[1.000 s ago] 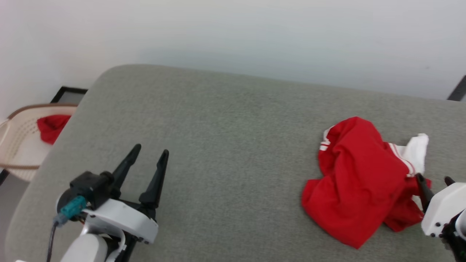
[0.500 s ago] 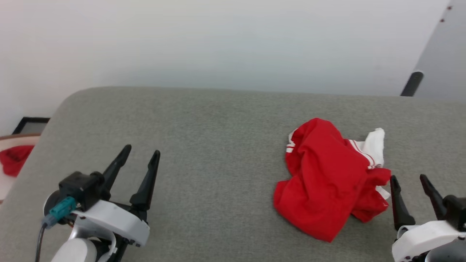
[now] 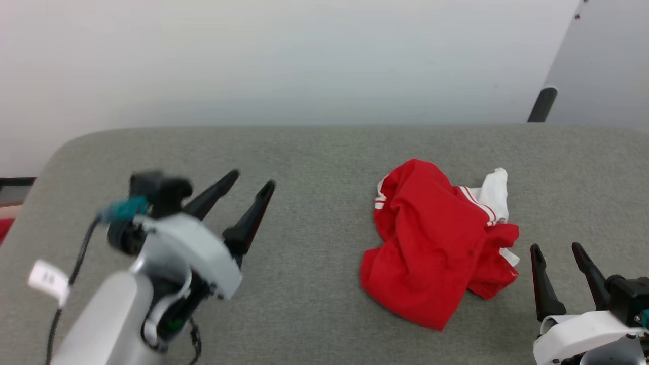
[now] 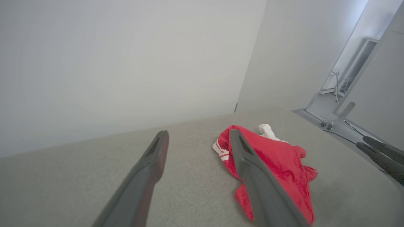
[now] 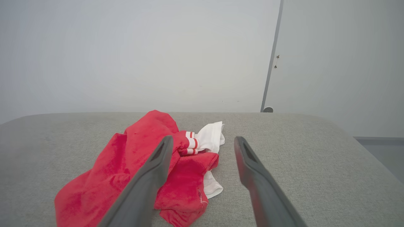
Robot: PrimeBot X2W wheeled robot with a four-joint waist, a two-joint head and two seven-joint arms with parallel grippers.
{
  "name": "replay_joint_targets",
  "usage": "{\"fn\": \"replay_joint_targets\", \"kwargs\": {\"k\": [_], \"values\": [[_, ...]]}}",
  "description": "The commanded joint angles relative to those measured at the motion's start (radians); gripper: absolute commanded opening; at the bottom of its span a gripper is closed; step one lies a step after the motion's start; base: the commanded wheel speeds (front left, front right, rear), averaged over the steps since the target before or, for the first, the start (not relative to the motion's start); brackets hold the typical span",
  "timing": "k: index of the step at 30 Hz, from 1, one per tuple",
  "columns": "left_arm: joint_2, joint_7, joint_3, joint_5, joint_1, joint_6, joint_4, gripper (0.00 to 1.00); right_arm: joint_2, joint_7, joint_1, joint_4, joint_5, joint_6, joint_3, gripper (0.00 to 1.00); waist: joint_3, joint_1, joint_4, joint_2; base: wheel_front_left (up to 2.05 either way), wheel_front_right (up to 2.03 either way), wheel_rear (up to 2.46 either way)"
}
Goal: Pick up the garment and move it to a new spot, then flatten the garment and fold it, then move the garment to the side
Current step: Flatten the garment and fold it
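The garment [image 3: 431,243], bright red with a white striped sleeve, lies crumpled in a heap on the grey padded table [image 3: 314,152], right of centre. My left gripper [image 3: 251,180] hovers open over the table's left half, fingers aimed toward the heap, with a gap between them. In the left wrist view the garment [image 4: 277,160] sits ahead and to the right of the open left gripper [image 4: 199,134]. My right gripper [image 3: 556,248] stands open just right of the heap's near edge, holding nothing. The right wrist view has the garment [image 5: 139,164] ahead-left of the open right gripper [image 5: 203,138].
A pale wall rises right behind the table's far edge. A dark post [image 3: 541,104] stands at the back right beside a grey door panel. A red scrap [image 3: 4,229] peeks past the table's left edge. The table's rounded corner [image 5: 331,121] drops off to the right.
The head camera has swung right, so the basket slid out of view. My left arm has lifted and reached forward and rightward. The right gripper came into fuller view beside the garment.
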Motion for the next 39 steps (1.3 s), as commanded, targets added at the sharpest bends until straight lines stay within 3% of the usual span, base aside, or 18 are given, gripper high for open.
{"fn": "replay_joint_targets", "kwargs": {"k": [1, 7, 18, 27, 39], "values": [[-0.001, 0.032, -0.010, -0.022, -0.043, -0.008, 0.012, 1.00, 0.003, -0.007, -0.013, -0.005, -0.001, -0.001, 0.004, 1.00, 0.020, 0.0000, -0.022, 0.0000, 0.00, 0.00, 0.00], [-0.043, 0.212, -0.053, -0.148, -0.194, -0.015, 0.075, 1.00, 0.008, -0.021, -0.029, -0.004, 0.015, -0.001, 0.014, 1.00, 0.065, 0.0000, -0.085, 0.0000, 0.00, 0.00, 0.00], [-0.077, 0.463, -0.126, -0.217, -0.331, 0.022, 0.203, 1.00, 0.008, -0.059, -0.077, 0.040, 0.067, -0.001, 0.050, 1.00, 0.147, 0.0000, -0.209, 0.0000, 0.00, 0.00, 0.00], [-0.077, 0.552, -0.172, -0.206, -0.319, 0.071, 0.302, 1.00, 0.009, -0.103, -0.112, 0.102, 0.104, -0.001, 0.085, 1.00, 0.199, 0.0000, -0.287, 0.0000, 0.00, 0.00, 0.00], [-0.073, 0.594, -0.230, -0.189, -0.263, 0.078, 0.447, 1.00, 0.009, -0.132, -0.144, 0.156, 0.136, -0.001, 0.114, 1.00, 0.234, 0.0000, -0.321, 0.0000, 0.00, 0.00, 0.00]]}}
